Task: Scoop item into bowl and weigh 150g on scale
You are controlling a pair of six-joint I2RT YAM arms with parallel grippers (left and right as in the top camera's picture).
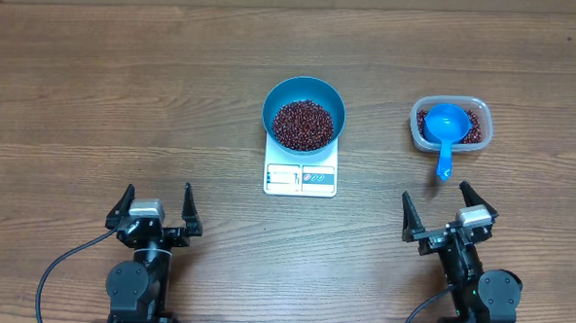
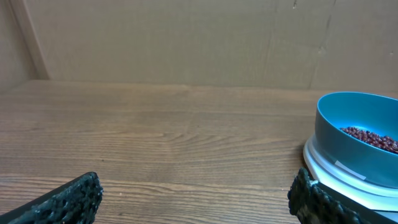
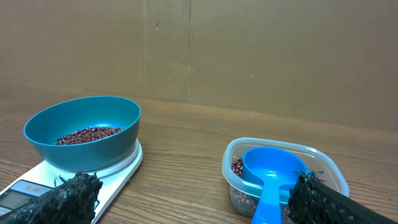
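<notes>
Blue bowl [image 1: 304, 114] (holding maroon beans [image 1: 303, 124]) sits atop white scale [image 1: 300, 176].

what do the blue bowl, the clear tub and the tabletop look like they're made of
Blue bowl: probably plastic, smooth with a soft sheen and even colour; a coated material can't be ruled out.
Clear tub: thin transparent plastic, since the beans show through its wall.
Tabletop: wood or wood-look laminate, matte, with visible grain lines; I can't tell which.

Lighting was bright, even and diffuse. Overhead, shadows on the tabletop [image 1: 125, 96] beside the bowl [image 1: 305, 89] were faint and soft. In both wrist views the bowl was sharp; the jaws nearer than it were dark and rough-textured.
</notes>
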